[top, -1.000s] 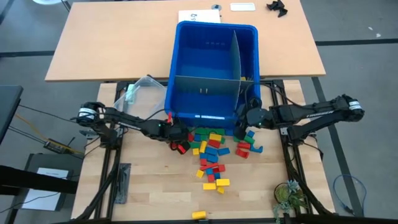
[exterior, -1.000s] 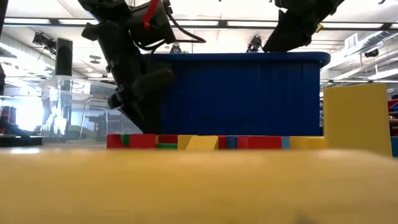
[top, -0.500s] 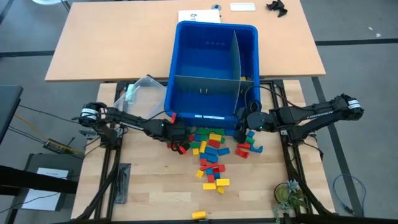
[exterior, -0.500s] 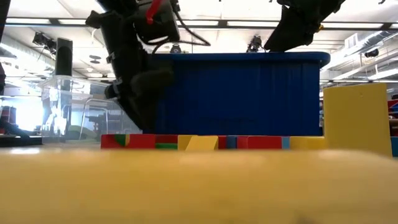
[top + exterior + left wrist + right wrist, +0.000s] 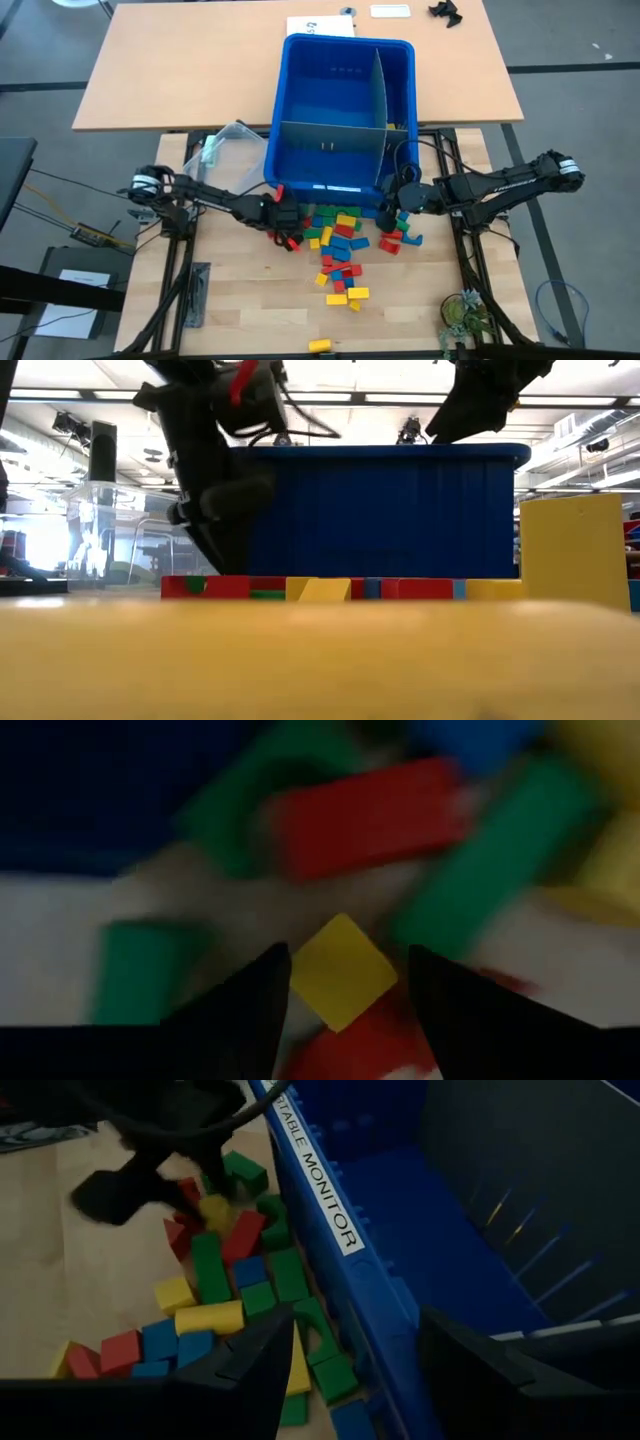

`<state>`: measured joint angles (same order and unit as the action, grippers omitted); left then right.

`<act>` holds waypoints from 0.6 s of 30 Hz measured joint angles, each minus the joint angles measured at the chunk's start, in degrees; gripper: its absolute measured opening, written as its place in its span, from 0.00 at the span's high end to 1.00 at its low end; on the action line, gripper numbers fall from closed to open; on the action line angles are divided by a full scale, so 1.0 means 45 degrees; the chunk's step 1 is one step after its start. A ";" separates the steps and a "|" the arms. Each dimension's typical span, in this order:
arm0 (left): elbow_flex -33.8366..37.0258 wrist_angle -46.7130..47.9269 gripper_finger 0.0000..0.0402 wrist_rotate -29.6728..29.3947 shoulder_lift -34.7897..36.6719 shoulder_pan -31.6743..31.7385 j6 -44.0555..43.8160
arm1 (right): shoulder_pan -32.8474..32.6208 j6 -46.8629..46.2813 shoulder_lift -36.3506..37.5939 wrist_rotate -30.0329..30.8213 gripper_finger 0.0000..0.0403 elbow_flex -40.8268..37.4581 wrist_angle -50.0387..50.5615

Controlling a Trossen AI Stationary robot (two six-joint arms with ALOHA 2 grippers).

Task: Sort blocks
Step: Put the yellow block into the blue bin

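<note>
Comparing with a second back, not much shifts: the left gripper (image 5: 287, 222) creeps slightly outward at the 9 o'clock edge of the blocks (image 5: 345, 248), low over the surface (image 5: 250, 300). Its fingers (image 5: 245, 1010) stand partly apart around a small yellow block (image 5: 341, 970), though I can't tell if they actually pinch it. The right gripper (image 5: 393, 197) slides a bit toward the pile from 3 o'clock and hovers at the blue bin (image 5: 300, 110) rim, fingers partly apart and empty. So the pile sits unsorted below the bin, with a pick probably imminent.
</note>
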<state>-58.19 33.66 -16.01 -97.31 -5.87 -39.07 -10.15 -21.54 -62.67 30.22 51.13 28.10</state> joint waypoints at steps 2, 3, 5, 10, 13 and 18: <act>-0.0141 -0.0527 0.47 0.0347 -0.0014 -0.0279 0.0627 | 0.0000 -0.0010 0.0000 -0.0005 0.49 0.0000 -0.0022; -0.0244 -0.0654 0.47 0.0384 -0.0023 -0.0396 0.0715 | 0.0000 -0.0014 0.0000 -0.0010 0.49 0.0000 -0.0032; -0.0457 -0.0405 0.47 0.0081 -0.0026 -0.0530 0.0460 | 0.0000 -0.0094 0.0000 -0.0015 0.49 0.0000 -0.0047; -0.0591 0.0104 0.47 -0.0636 -0.0026 -0.0733 -0.0222 | 0.0000 -0.0230 0.0000 -0.0044 0.49 0.0000 -0.0054; -0.0476 0.0556 0.47 -0.0876 -0.0022 -0.0808 -0.1200 | 0.0000 -0.0253 0.0000 -0.0048 0.49 0.0000 -0.0054; -0.0161 0.0164 0.47 -0.0819 0.0000 -0.1173 0.1791 | 0.0000 -0.0201 0.0000 -0.0049 0.50 0.0000 -0.0049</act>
<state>-58.92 34.40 -19.70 -97.31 -11.15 -31.01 -10.15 -22.44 -62.67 30.00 51.13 27.88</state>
